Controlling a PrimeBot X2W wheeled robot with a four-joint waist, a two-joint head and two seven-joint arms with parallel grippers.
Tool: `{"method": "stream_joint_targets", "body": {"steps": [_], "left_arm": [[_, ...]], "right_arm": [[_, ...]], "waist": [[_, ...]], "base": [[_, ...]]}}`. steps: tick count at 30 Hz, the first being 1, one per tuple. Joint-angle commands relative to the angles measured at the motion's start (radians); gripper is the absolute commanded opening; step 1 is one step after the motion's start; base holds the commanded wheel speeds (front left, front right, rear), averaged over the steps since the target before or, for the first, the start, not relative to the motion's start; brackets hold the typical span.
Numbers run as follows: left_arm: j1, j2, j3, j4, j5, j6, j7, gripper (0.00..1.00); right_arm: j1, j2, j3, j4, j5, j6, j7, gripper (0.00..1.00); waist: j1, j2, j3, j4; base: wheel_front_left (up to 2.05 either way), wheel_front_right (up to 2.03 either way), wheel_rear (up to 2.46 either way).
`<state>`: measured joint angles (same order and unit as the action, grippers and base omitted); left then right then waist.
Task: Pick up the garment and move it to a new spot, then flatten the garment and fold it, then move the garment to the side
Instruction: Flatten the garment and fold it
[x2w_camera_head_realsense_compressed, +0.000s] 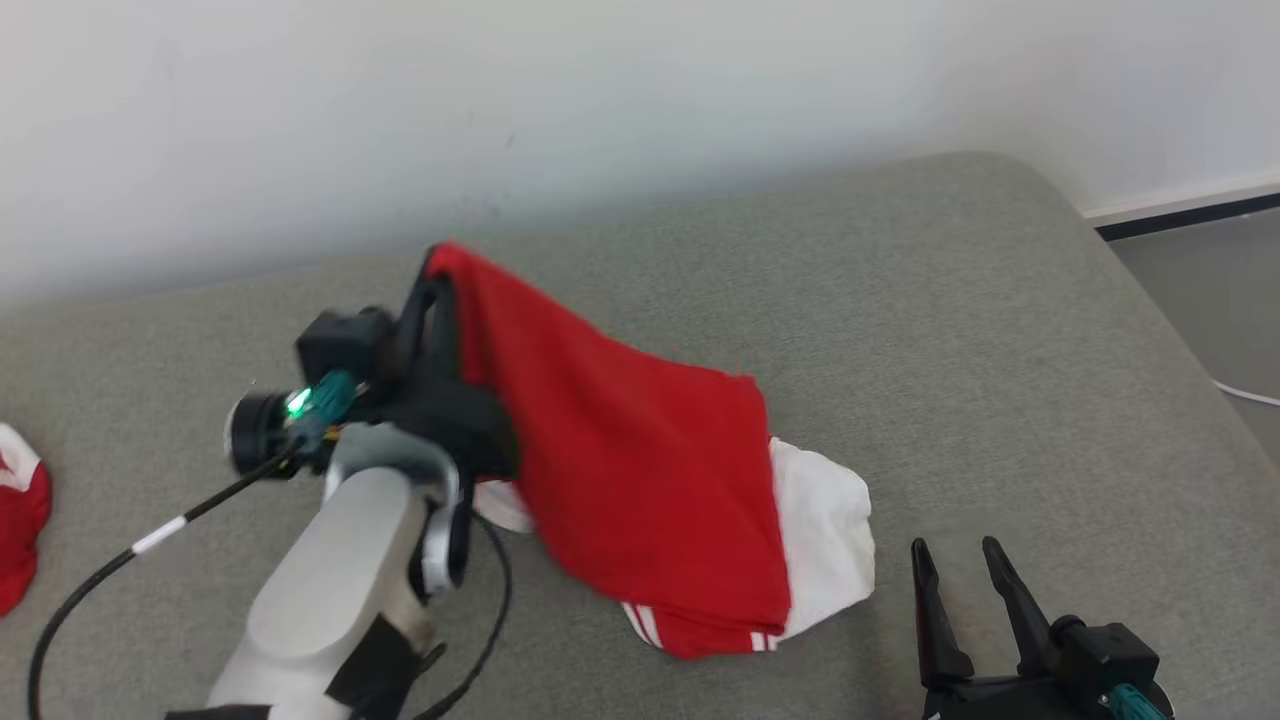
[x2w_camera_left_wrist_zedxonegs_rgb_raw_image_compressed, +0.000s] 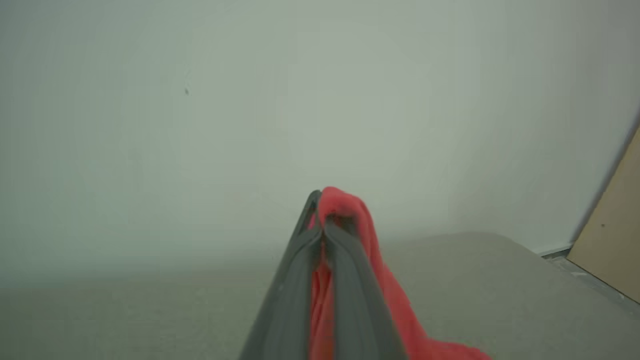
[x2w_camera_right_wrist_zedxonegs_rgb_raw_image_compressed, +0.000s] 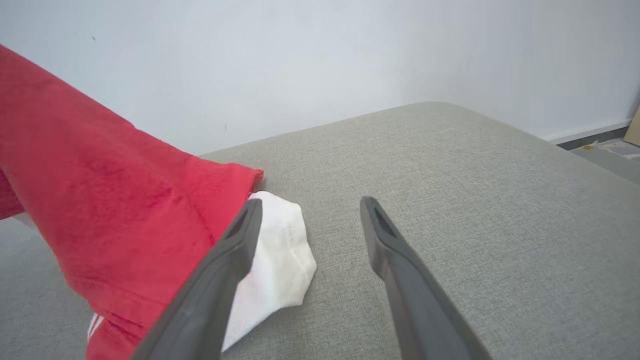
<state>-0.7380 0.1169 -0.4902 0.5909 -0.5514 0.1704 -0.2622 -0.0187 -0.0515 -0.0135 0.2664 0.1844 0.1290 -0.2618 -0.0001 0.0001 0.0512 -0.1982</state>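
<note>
The garment (x2w_camera_head_realsense_compressed: 640, 470) is red with a white part and thin white stripes near its hem. My left gripper (x2w_camera_head_realsense_compressed: 435, 262) is shut on its upper corner and holds that end raised above the grey cushion (x2w_camera_head_realsense_compressed: 950, 320), while the lower end rests on the fabric. In the left wrist view the two fingers (x2w_camera_left_wrist_zedxonegs_rgb_raw_image_compressed: 300, 280) press together with red cloth (x2w_camera_left_wrist_zedxonegs_rgb_raw_image_compressed: 350, 210) bunched between and over their tips. My right gripper (x2w_camera_head_realsense_compressed: 958, 550) stands open at the lower right, just right of the garment's white part (x2w_camera_right_wrist_zedxonegs_rgb_raw_image_compressed: 280, 260). Nothing is between the right gripper's (x2w_camera_right_wrist_zedxonegs_rgb_raw_image_compressed: 310, 210) fingers.
Another red and white cloth (x2w_camera_head_realsense_compressed: 20, 520) lies at the cushion's left edge. A pale wall (x2w_camera_head_realsense_compressed: 600, 110) runs close behind the cushion. The cushion's right edge drops to a grey floor (x2w_camera_head_realsense_compressed: 1220, 290), where a tan board (x2w_camera_left_wrist_zedxonegs_rgb_raw_image_compressed: 615, 230) leans. A black cable (x2w_camera_head_realsense_compressed: 120, 560) trails from my left wrist.
</note>
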Motion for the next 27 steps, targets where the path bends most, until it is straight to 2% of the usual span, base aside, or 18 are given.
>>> {"method": "stream_joint_targets", "body": {"steps": [1,2,3,7,14,22,27], "left_arm": [[0.019,0.011,0.030,0.030,-0.002,0.011,-0.004,0.13],[0.033,0.018,0.044,0.054,0.000,0.015,-0.004,0.62],[0.042,0.023,0.063,0.068,-0.001,0.021,-0.004,1.00],[0.069,0.043,0.118,0.117,0.005,0.027,-0.004,1.00],[0.134,0.082,0.179,0.139,0.028,0.011,-0.004,1.00],[0.217,0.116,0.139,0.187,0.062,-0.001,0.013,1.00],[0.269,0.110,0.094,0.144,0.080,-0.026,0.019,1.00]], "right_arm": [[-0.011,0.002,0.000,-0.006,-0.005,0.003,-0.005,1.00],[-0.015,0.002,0.000,-0.007,-0.008,0.003,-0.004,1.00],[-0.017,0.002,0.003,-0.007,-0.009,0.003,-0.003,1.00],[-0.023,0.002,0.009,-0.007,-0.009,0.003,-0.003,1.00],[-0.017,0.002,0.009,0.000,-0.015,0.003,-0.003,1.00],[-0.005,0.002,0.007,0.005,-0.020,0.003,-0.003,1.00],[0.005,0.002,0.002,0.000,-0.022,0.003,-0.003,1.00]], "waist": [[0.0001,-0.0001,0.021,0.021],[0.0001,-0.0001,0.026,0.028],[0.0001,-0.0001,0.029,0.033],[0.0001,-0.0001,0.041,0.050],[0.0001,-0.0001,0.033,0.066],[0.0001,-0.0001,0.008,0.080],[0.0001,-0.0001,0.000,0.093]], "base": [[0.00,0.00,0.00],[0.00,0.00,0.00],[0.00,0.00,0.00],[0.00,0.00,0.00],[0.00,0.00,0.00],[0.00,0.00,0.00],[0.00,0.00,0.00]]}}
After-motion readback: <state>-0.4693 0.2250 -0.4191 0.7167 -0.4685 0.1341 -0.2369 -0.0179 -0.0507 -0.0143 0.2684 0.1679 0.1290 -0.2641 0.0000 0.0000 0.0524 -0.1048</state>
